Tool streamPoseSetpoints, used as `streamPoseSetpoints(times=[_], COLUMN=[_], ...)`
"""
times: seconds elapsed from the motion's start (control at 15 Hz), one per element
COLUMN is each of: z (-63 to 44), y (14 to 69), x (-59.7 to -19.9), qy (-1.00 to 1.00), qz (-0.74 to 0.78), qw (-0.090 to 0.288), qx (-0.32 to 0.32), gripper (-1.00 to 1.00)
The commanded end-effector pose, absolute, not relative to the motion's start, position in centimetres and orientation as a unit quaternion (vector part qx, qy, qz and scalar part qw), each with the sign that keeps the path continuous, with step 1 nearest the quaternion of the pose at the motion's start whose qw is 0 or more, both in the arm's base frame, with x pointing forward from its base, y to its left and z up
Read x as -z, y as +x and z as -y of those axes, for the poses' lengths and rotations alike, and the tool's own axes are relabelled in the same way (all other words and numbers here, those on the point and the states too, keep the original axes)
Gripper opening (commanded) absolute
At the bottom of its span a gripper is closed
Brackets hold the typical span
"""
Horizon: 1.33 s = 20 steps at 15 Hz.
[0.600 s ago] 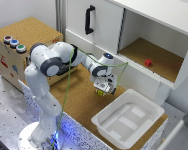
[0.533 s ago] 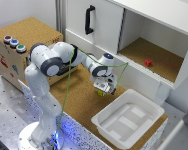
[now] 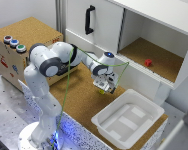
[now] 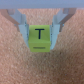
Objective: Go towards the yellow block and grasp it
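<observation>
The gripper (image 3: pixel 103 88) stands over the middle of the desk (image 3: pixel 79 100), its fingers (image 4: pixel 22 24) either side of the block (image 4: pixel 40 37). The tub (image 3: pixel 128 119) sits at the desk's exterior-view right edge; a cabinet (image 3: pixel 139 35) rises behind.

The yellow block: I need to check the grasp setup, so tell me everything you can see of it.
The yellow block is a small yellow-green cube with a dark letter T on the face towards the wrist camera. It looks smooth and solid, and is held up above the brown cork-like surface. The gripper straddles it, a jaw on each side. In the exterior view only a yellow sliver shows beneath the gripper, beside the white tub.
</observation>
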<state>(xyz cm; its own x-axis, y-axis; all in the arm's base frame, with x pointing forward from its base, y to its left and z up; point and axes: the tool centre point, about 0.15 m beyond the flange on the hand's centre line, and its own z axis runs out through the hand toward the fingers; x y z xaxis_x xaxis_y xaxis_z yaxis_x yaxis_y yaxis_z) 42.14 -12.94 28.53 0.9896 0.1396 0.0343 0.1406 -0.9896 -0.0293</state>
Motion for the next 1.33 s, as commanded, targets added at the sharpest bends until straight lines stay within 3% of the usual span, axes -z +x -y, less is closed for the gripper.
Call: streamPoseSetpoints(times=[0.0, 0.2, 0.47, 1.27], z=[13.4, 13.4, 13.3, 11.5], y=[39.9, 39.6, 39.5, 40.7], x=[-38.0, -41.1, -40.6, -28.1], qy=[-0.997, -0.995, -0.996, -0.998], qz=[0.05, 0.042, 0.043, 0.04], qw=[-0.02, -0.037, -0.028, 0.028], qx=[0.06, 0.08, 0.075, 0.031], gripper=[-1.0, -1.0, -1.0, -1.0])
